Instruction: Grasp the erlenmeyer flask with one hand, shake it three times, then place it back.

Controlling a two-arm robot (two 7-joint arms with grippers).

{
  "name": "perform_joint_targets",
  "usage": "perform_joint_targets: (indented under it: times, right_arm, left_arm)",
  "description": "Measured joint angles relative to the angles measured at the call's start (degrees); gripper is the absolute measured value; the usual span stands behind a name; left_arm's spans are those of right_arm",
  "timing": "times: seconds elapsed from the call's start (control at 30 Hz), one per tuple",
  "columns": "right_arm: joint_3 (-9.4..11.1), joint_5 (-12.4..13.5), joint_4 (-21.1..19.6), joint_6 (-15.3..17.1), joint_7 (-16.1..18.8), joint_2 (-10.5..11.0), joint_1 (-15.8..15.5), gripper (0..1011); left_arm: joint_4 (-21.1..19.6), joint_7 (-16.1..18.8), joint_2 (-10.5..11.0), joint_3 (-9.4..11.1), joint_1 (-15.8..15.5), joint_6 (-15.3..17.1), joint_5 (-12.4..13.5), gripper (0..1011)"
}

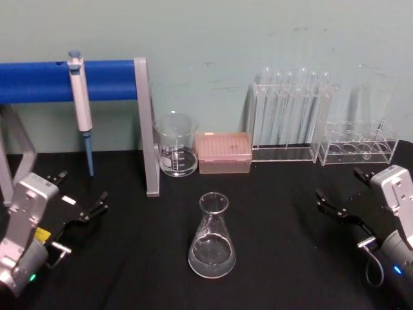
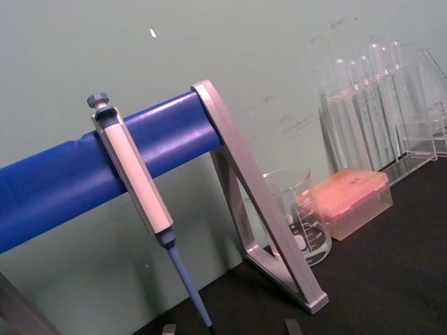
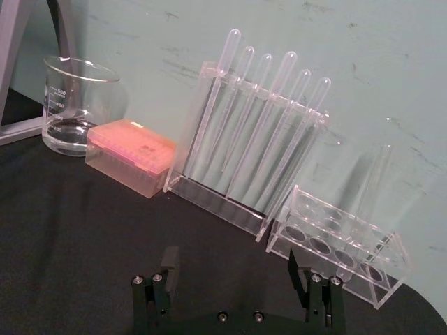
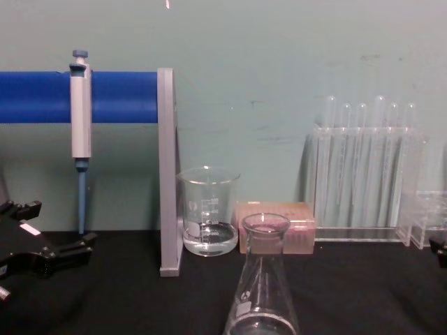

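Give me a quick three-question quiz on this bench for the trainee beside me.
1. True or false: the left gripper is holding the erlenmeyer flask.
2. What sits just to the robot's right of the beaker? A) erlenmeyer flask B) pink tip box C) left gripper
3. Fill in: the right gripper has its fingers ____.

Key: 1 false, as the flask stands alone on the table; 2 B; 3 open.

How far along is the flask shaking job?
Nothing looks done yet: the erlenmeyer flask stands upright on the table, ungrasped. In hand: left tool and right tool sit open at either side, apart from it. Remaining: grasp, three shakes, set back.
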Motion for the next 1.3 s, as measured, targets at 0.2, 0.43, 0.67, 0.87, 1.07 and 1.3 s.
perform_joint_targets:
  times: [0.2,0.43,0.67,0.87,1.07,1.3]
  right_arm:
    - [0.0,0.0,0.0,0.0,0.0,0.0,0.0,1000]
    - [0.0,0.0,0.0,0.0,0.0,0.0,0.0,1000]
    - [0.0,0.0,0.0,0.0,0.0,0.0,0.0,1000]
    - [0.0,0.0,0.0,0.0,0.0,0.0,0.0,1000]
    - [0.0,0.0,0.0,0.0,0.0,0.0,0.0,1000]
    - [1.2,0.4,-0.8,0.1,0.1,0.3,-0.9,1000]
  left_arm:
    - [0.0,0.0,0.0,0.0,0.0,0.0,0.0,1001]
    - [0.0,0.0,0.0,0.0,0.0,0.0,0.0,1001]
    - [0.0,0.0,0.0,0.0,0.0,0.0,0.0,1000]
    - [0.0,0.0,0.0,0.0,0.0,0.0,0.0,1001]
    - [0.0,0.0,0.0,0.0,0.0,0.0,0.0,1001]
    - [0.0,0.0,0.0,0.0,0.0,0.0,0.0,1001]
